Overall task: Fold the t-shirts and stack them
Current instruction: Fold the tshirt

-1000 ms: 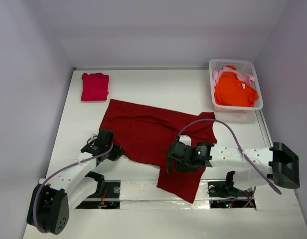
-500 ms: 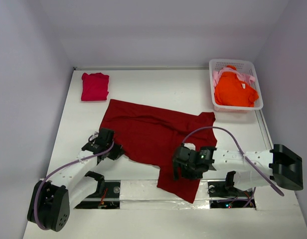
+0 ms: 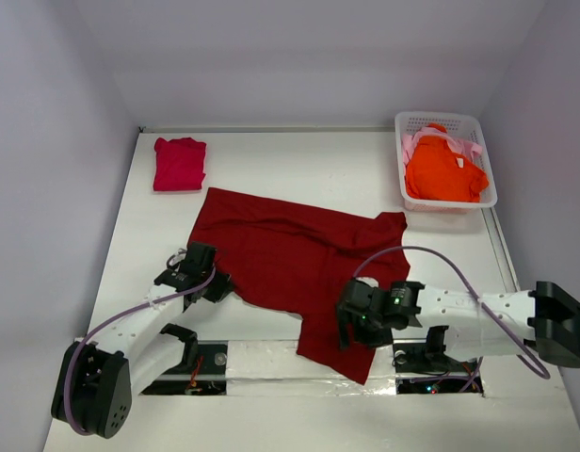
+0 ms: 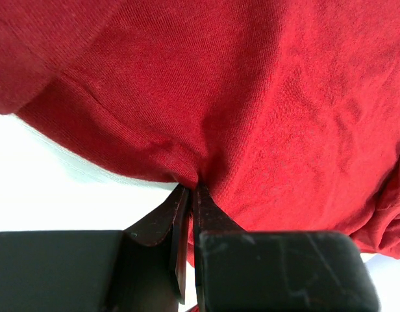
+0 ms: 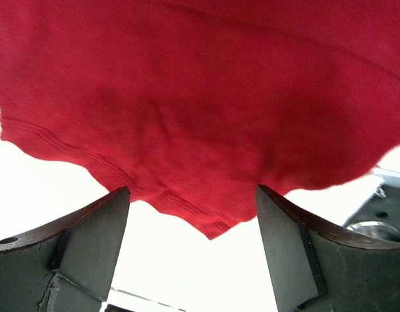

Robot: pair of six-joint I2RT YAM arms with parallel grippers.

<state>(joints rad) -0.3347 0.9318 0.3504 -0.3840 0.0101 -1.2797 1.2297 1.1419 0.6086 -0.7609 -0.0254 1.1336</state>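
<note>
only wrist views tell: left gripper [image 4: 190,190] clamps the dark red shirt [image 4: 265,97], right gripper [image 5: 192,192] stands wide at its hem.

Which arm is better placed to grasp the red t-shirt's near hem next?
Right. The right gripper stands open around the hem corner of the dark red t-shirt; the left gripper is shut on its edge.

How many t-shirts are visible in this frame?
4. The dark red shirt lies spread mid-table, the crimson-pink shirt folded at the far left; the orange shirt and pale pink shirt sit in the basket, which may hide more.
</note>
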